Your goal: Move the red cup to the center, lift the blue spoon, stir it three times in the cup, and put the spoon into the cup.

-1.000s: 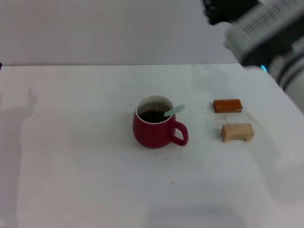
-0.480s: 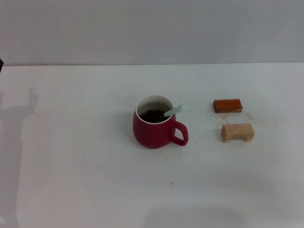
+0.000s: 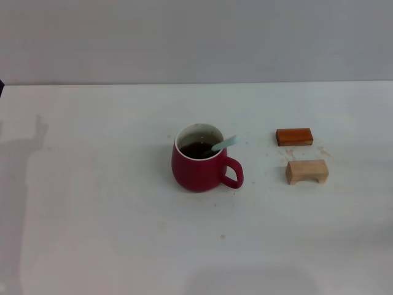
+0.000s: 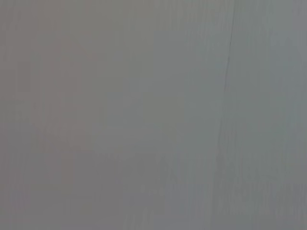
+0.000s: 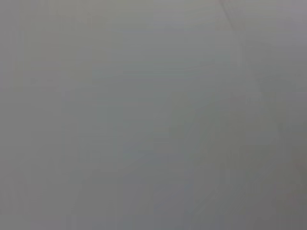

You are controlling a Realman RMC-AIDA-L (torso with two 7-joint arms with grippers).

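The red cup [image 3: 198,166] stands upright near the middle of the white table [image 3: 92,203] in the head view, its loop handle pointing right and dark liquid inside. The blue spoon [image 3: 225,144] rests in the cup, its pale handle leaning out over the right side of the rim; its bowl is hidden in the liquid. Neither gripper appears in any view. Both wrist views show only a plain grey surface.
An orange-brown block [image 3: 294,136] lies to the right of the cup, and a tan wooden block [image 3: 306,171] sits just in front of it. The table's far edge meets a grey wall.
The right arm, seen at the upper right a second ago, has left the head view. The cup, spoon and blocks have not moved.
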